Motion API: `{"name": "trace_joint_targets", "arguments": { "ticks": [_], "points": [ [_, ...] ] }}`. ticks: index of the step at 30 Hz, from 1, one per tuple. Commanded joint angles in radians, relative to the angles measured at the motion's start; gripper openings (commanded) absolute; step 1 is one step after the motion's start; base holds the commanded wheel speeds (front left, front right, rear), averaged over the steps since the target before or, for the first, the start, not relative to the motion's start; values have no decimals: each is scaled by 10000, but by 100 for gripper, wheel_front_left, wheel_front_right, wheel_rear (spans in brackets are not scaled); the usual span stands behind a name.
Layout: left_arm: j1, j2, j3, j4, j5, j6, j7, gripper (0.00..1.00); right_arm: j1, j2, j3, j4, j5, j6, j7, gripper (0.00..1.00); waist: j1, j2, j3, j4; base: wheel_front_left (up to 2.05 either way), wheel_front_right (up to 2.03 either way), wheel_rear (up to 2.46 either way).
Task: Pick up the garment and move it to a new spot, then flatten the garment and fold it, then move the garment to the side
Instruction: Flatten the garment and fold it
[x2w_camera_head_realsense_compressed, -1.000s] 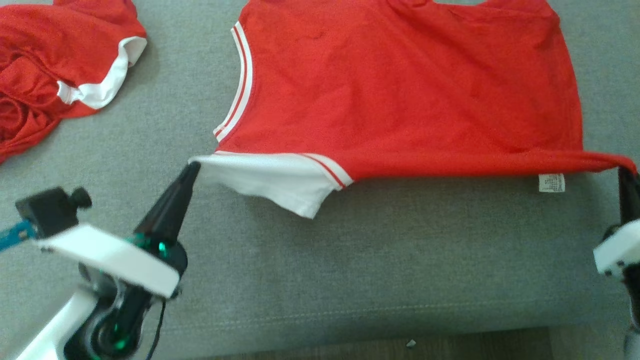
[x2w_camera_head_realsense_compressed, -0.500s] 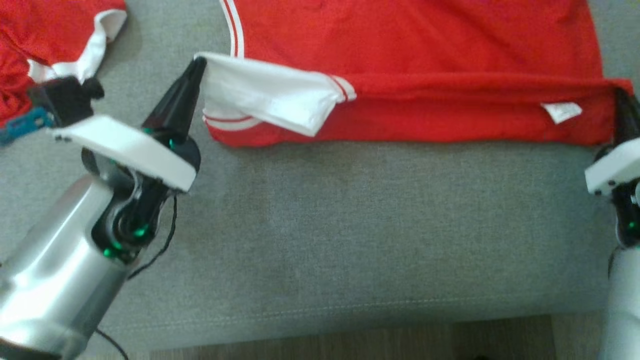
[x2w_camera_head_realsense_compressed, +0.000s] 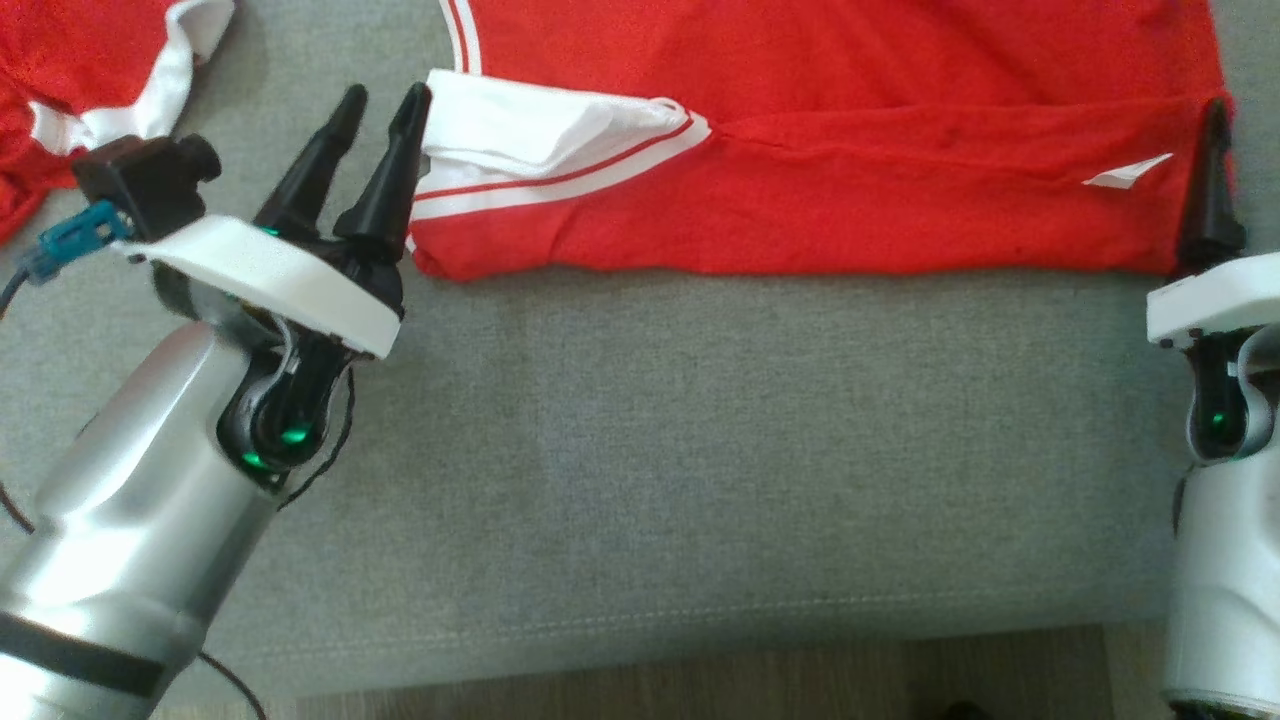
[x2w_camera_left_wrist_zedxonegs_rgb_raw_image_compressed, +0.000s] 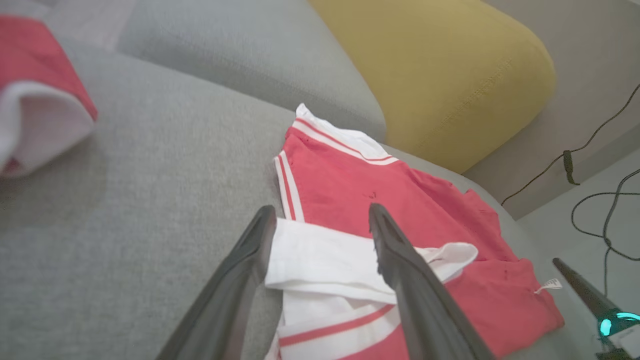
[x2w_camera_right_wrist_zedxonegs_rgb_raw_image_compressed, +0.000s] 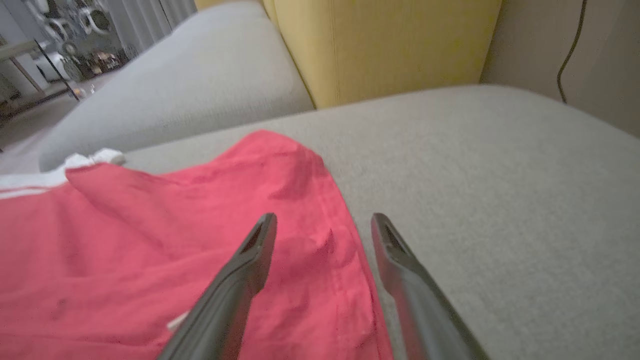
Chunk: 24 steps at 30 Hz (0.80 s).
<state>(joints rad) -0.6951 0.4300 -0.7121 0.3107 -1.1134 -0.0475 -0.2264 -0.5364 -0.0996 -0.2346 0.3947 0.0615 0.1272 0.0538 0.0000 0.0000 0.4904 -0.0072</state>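
Observation:
The garment, a red T-shirt with white striped sleeves, lies on the grey sofa seat with its near edge folded over itself. My left gripper stands open at the garment's left corner. The white sleeve lies loose between its fingers in the left wrist view. My right gripper stands at the garment's right corner. In the right wrist view it is open over the red hem, gripping nothing.
A second red and white garment lies crumpled at the far left. A yellow cushion stands behind the seat. The sofa's front edge and wooden floor run along the bottom. Cables lie on the floor to the right.
Both grippers carried the garment's near edge up over the shirt, then opened and let it go. The folded edge now rests on the shirt. The head view also shifted.

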Motion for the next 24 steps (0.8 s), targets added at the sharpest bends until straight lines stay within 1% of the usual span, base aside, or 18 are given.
{"name": "trace_joint_targets", "arguments": {
  "ticks": [1,6,9,12,13,15,19,24],
  "points": [
    [-52,411,499,-364,595,142,-235,100,120,71,255,-399,156,35,-434,100,0,0,-242,-38,0,0,0],
    [1200,473,773,-1206,2084,887,-346,100,871,227,421,-589,411,35,-1050,100,0,0,-692,-86,0,0,0],
    [2096,465,625,-1404,2329,1103,-349,100,1215,329,510,-698,541,35,-1147,100,0,0,-854,-128,0,0,0],
    [2414,501,459,-1203,2483,1267,-344,100,1407,394,636,-793,658,35,-1151,100,0,0,-964,-162,0,0,0],
    [2381,489,440,-1092,2523,1265,-344,100,1438,409,664,-827,685,35,-1137,100,0,0,-972,-171,0,0,0],
    [2194,442,425,-777,2619,1118,-346,100,1471,431,695,-871,734,35,-1088,100,0,0,-975,-187,0,0,0],
    [1741,326,303,259,2959,948,-348,100,1460,457,747,-912,724,35,-969,100,0,0,-932,-279,0,0,0],
    [1269,114,-17,1439,3097,476,-218,100,1372,472,836,-966,699,35,-869,100,0,0,-824,-428,0,0,0]
  ]
}}
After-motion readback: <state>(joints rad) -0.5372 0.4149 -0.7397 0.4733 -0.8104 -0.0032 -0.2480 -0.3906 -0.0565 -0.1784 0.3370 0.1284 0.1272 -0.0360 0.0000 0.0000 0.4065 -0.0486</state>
